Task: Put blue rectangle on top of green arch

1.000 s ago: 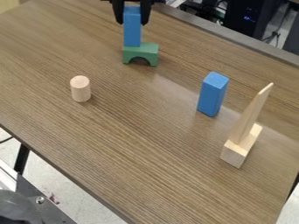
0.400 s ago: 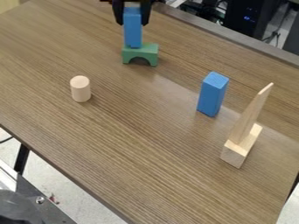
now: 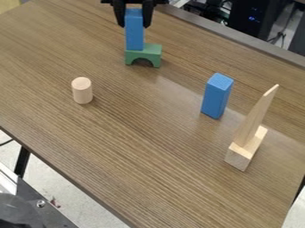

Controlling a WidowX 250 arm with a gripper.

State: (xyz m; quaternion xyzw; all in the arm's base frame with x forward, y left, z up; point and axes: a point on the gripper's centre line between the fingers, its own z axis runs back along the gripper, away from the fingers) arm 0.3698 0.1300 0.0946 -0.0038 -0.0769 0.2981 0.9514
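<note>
A blue rectangular block [image 3: 134,33] is standing upright near the table's [image 3: 137,147] far edge, its lower end overlapping the top of a green arch [image 3: 153,52], toward the end nearer a wooden cylinder [image 3: 82,91]. Whether the block is bearing its full weight on the arch is hard to make out. The black gripper [image 3: 134,25] is hanging above the arch and gripping the block's upper part, a finger on either side; the far edge of the view is cutting off the arm above.

The arch is resting on its two feet, its opening facing the table's near edge. The cylinder is standing upright between the arch and that near edge. Toward the table's right edge, a second blue rectangular block [image 3: 214,98] is standing on end, just beside a thin, pointed wooden wedge [image 3: 255,116] that is rising from a wooden base block [image 3: 240,156]. The wedge is hiding part of that base. Beyond the far edge, black equipment [image 3: 253,18] is running out of view, and below the near edge a metal frame [image 3: 35,211] is showing only in part.
</note>
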